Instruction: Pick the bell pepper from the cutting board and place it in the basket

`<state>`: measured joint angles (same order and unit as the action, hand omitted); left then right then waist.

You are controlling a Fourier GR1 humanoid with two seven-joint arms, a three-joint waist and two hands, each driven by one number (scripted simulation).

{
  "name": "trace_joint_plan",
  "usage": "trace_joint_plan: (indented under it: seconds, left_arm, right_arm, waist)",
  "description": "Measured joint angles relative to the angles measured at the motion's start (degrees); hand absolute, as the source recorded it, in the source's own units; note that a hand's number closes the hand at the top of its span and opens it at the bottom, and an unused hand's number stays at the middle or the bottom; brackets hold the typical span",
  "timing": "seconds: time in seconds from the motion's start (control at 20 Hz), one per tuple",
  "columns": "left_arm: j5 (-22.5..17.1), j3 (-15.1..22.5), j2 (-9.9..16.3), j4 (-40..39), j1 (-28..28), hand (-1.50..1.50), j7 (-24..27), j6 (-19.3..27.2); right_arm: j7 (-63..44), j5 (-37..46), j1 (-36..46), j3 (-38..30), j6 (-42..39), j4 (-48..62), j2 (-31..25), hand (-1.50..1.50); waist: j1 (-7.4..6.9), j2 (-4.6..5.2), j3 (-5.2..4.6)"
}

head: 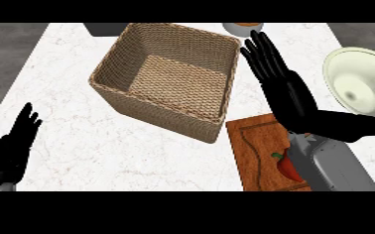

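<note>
Red bell pepper (pixel 288 164) on wooden cutting board (pixel 258 153), below spread right hand (pixel 287 91), under its forearm; woven basket (pixel 170 79) left of board.

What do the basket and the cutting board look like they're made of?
The basket looks like woven wicker or rattan: tan, matte, with a tight braided texture on its walls and floor. The cutting board looks like reddish-brown wood with a smooth finish, showing faint grain and a carved groove near its edge.
</note>
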<state>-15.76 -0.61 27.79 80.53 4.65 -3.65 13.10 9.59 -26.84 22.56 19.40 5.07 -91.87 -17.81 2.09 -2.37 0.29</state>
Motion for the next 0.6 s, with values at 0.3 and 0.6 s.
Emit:
trace_joint_plan:
  seconds: [0.3,0.6]
  left_arm:
    - [0.2,1.86,0.27,2.43,-5.92,0.0,-0.72,-2.59]
    - [-0.83,3.47,-0.7,2.08,-8.46,0.0,-2.44,-4.52]
  right_arm:
    - [2.74,-9.12,4.12,-1.09,-20.77,3.25,-4.18,1.5]
    - [14.79,3.11,5.71,6.73,-38.99,-6.31,-10.7,-1.5]
  waist:
    - [-2.68,2.75,0.01]
    - [-1.34,2.44,0.09]
